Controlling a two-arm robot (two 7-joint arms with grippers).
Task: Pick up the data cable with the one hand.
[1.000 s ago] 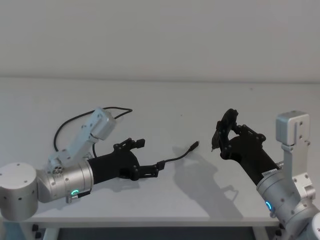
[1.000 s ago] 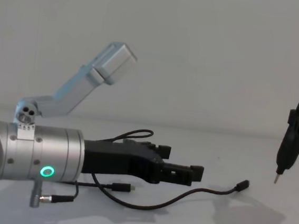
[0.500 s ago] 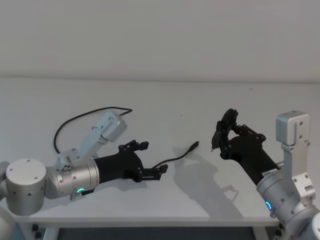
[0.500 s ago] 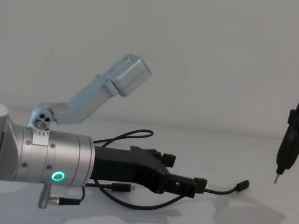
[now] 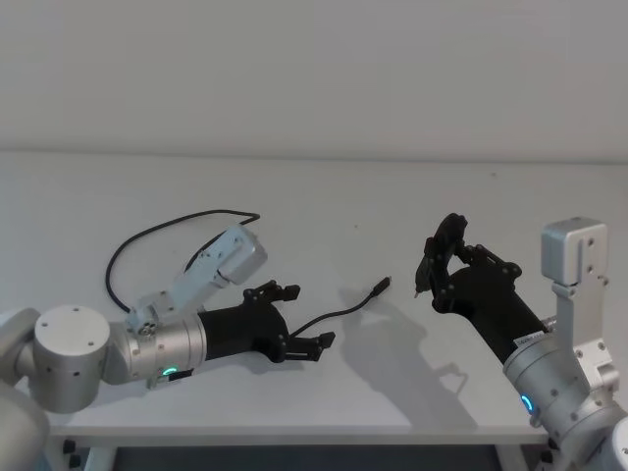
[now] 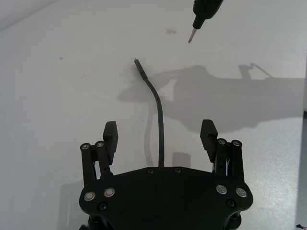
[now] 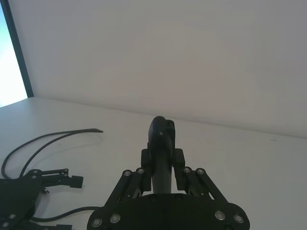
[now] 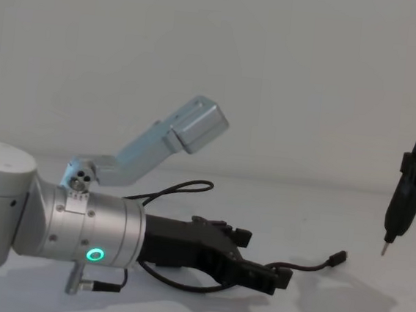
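On the table (image 5: 294,186), head view: the data cable (image 5: 379,288) lies flat, one plug pointing toward the right arm, the far length looping away behind the left arm. Left gripper (image 5: 309,316) is low over the cable's middle stretch, jaws spread wide, holding nothing. Right gripper (image 5: 446,270) is raised, well apart from the cable's plug, clamped on a pen-shaped tool (image 5: 428,257).

Left wrist view: the data cable (image 6: 158,110) runs up the centre between the two fingers (image 6: 111,134), clear of both pads.

Right wrist view: right gripper (image 7: 162,163) grips the pen-shaped tool (image 7: 160,139) upright between its fingers.

Chest view: left gripper (image 8: 261,258) angles down to the data cable (image 8: 308,267); the lower fingertip appears to sit at the cord, though contact cannot be confirmed. Pen-shaped tool (image 8: 398,211) hangs tip-down beyond the cable's plug.
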